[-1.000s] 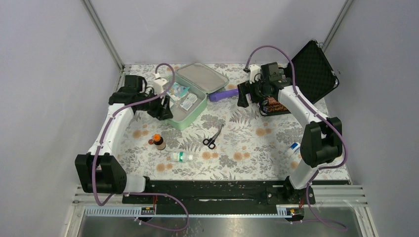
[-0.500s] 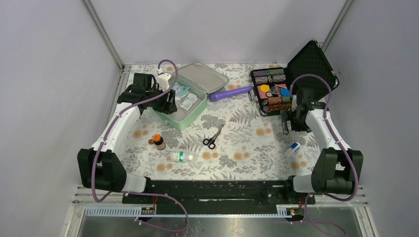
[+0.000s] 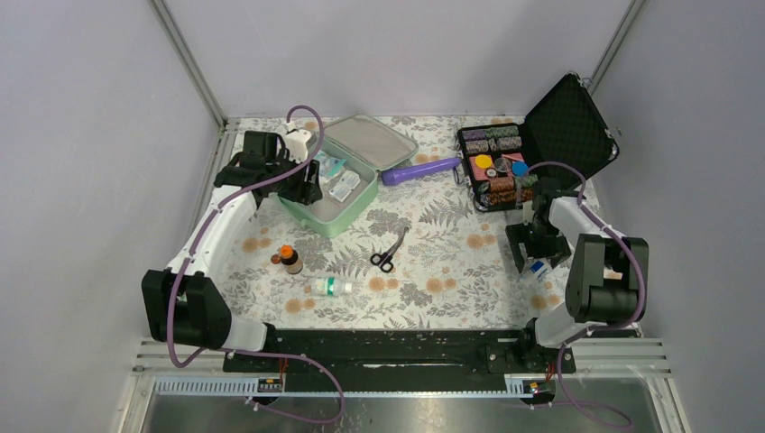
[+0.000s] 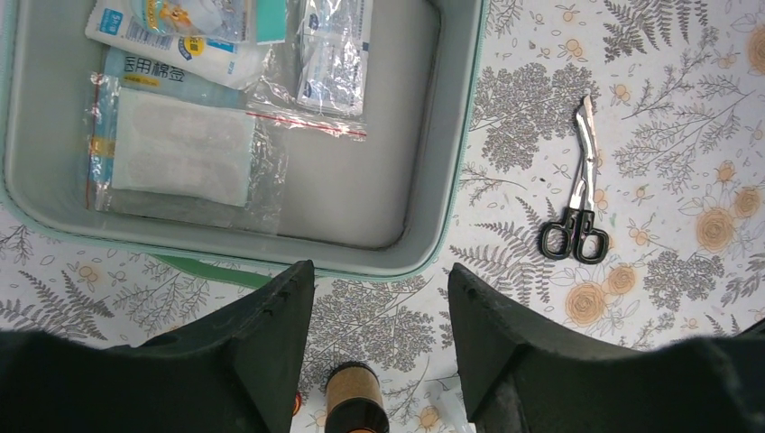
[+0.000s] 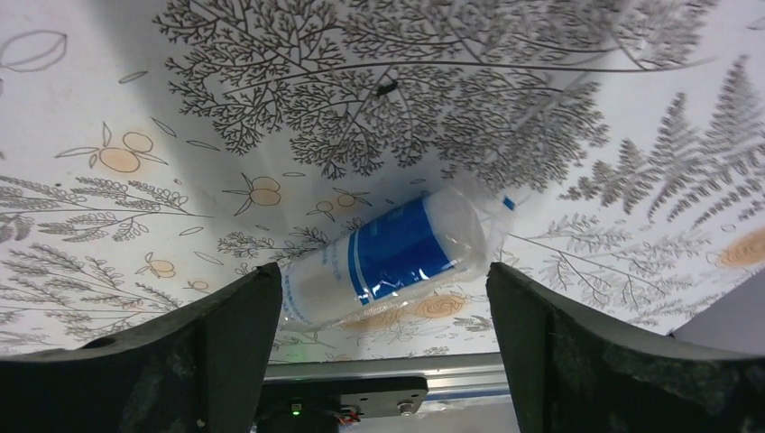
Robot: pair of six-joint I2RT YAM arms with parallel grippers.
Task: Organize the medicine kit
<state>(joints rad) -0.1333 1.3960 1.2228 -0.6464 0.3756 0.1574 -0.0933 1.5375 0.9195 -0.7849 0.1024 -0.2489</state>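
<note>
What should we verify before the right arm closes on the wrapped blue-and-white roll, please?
1. Right gripper jaws open: ok.
2. Wrapped roll lies between the jaws: ok.
3. Jaws low enough to catch the roll: cannot tell.
4. Medicine kit lid open: ok.
5. Bare grey floor left in the kit for the roll: ok.
6. Left gripper clear of the kit: not ok, it hangs open over the kit's rim.
</note>
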